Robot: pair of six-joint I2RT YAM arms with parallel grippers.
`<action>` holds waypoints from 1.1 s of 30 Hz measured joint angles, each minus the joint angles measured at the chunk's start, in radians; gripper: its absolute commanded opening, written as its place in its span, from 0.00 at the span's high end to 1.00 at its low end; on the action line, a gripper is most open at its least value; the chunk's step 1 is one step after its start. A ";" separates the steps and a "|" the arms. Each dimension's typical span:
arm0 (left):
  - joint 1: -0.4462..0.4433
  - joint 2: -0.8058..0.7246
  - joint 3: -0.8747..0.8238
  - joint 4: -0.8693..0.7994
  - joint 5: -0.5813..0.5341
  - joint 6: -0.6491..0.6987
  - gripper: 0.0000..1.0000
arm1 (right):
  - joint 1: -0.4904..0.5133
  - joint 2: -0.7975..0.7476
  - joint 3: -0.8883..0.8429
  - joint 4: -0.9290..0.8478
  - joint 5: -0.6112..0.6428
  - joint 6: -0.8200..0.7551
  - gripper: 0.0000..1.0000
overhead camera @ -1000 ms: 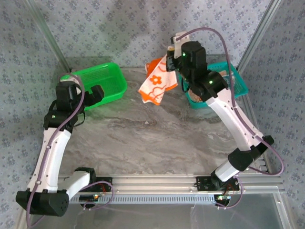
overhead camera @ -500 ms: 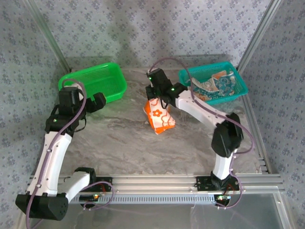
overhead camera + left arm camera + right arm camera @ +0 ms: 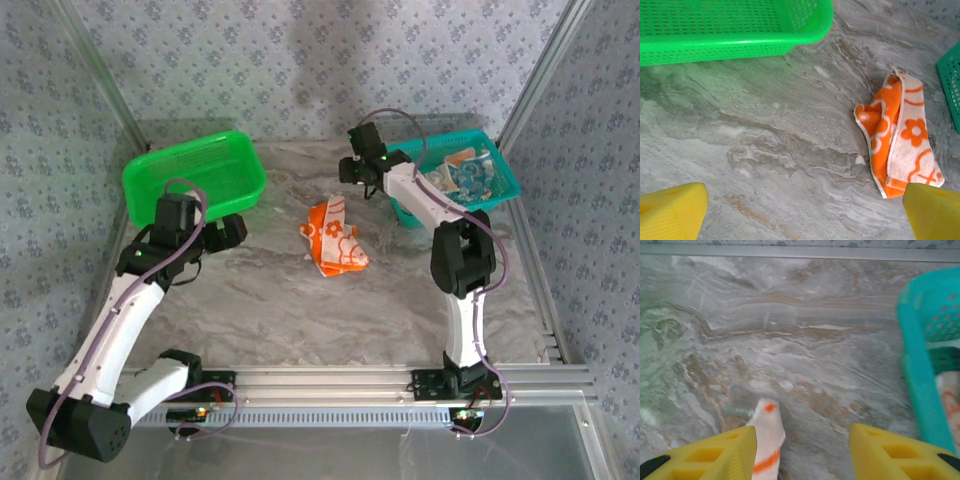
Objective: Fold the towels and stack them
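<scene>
An orange towel [image 3: 335, 238] with white flowers lies crumpled on the marble table, between the two baskets. The left wrist view shows this towel [image 3: 900, 135] loosely doubled over. My right gripper [image 3: 353, 167] hangs just beyond the towel, open, with nothing held. A white and orange corner of the towel [image 3: 767, 437] lies beside its left finger [image 3: 715, 455]; the right gripper [image 3: 802, 440] has bare table between its fingers. My left gripper [image 3: 230, 231] is open to the left of the towel, and the left gripper [image 3: 804, 200] is over bare marble. More towels [image 3: 460, 178] lie in the teal basket [image 3: 500, 180].
A green mesh basket [image 3: 195, 178] stands at the back left, its rim [image 3: 740, 42] just ahead of my left gripper. The teal basket wall [image 3: 917, 375] is close on the right of my right gripper. Metal frame posts and patterned walls bound the table.
My right gripper carried the orange towel down to the table's middle, opened and let it go, then drew back towards the far side. My left arm moved right, towards the towel.
</scene>
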 measured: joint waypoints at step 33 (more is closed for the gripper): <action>-0.018 0.034 -0.040 0.045 -0.012 -0.019 0.00 | 0.366 -0.086 -0.439 -0.042 -0.072 -0.080 0.62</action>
